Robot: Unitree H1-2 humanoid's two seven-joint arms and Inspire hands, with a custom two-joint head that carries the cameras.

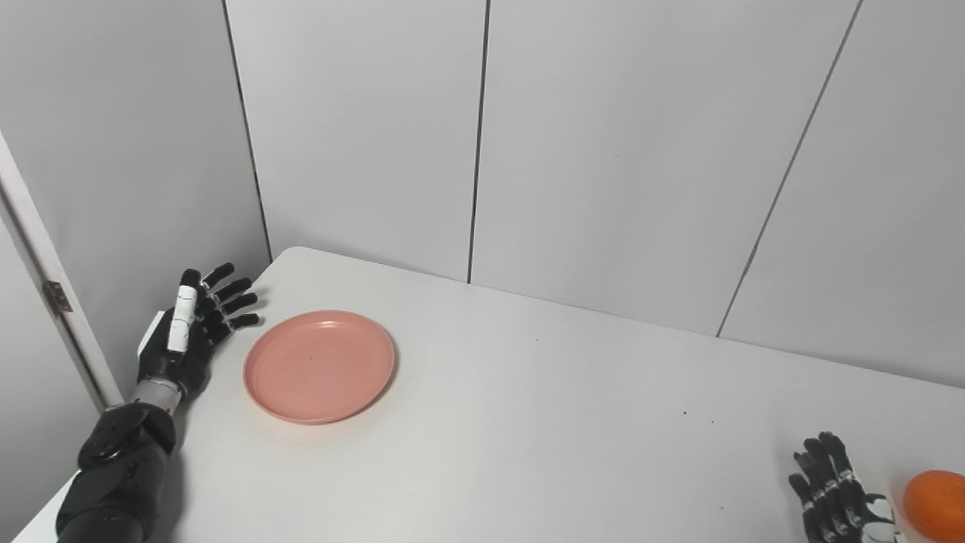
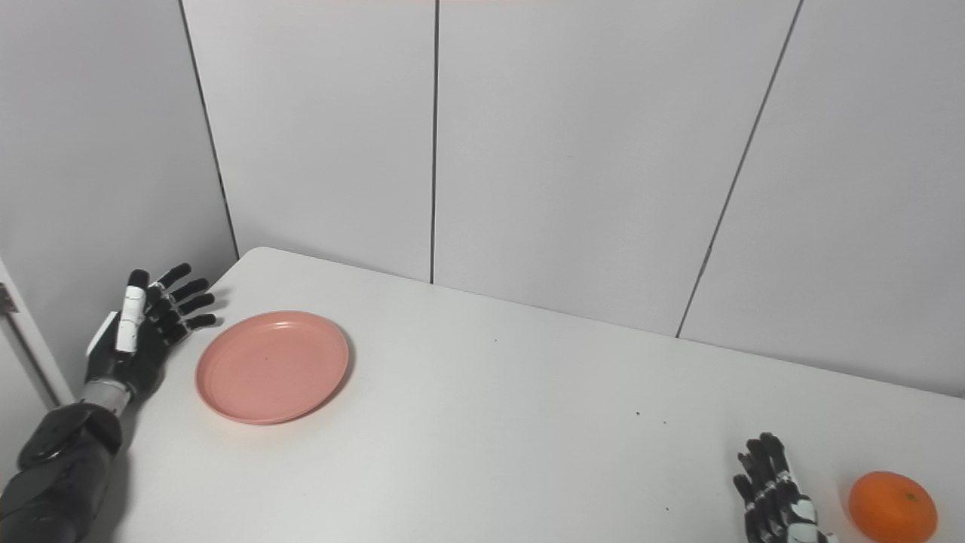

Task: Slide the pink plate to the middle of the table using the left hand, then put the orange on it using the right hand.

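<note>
Left eye view: my left hand (image 1: 192, 335), fingers spread and holding nothing, stands just beside the left rim of the pink plate (image 1: 320, 366), not touching it; the plate lies flat near the far left corner of the white table (image 1: 528, 437), well left of the middle. My right hand (image 1: 837, 494) shows only in part at the bottom edge, fingers apart and empty, just left of the orange (image 1: 936, 504), which is cut off by the right edge of the frame. Right eye view: same items; the orange (image 2: 893, 506) shows whole here, resting on the table near my right hand (image 2: 776, 498), a small gap between them. Handling, as I judge it: the plate looks light, stiff and shallow, likely to slide easily on the smooth top, best pushed with my fingers against its left rim. The orange looks firm and round, apt to roll, best wrapped from the side or top. Surroundings: grey wall panels behind; a few small dark specks on the table; nothing stands between plate and middle.
</note>
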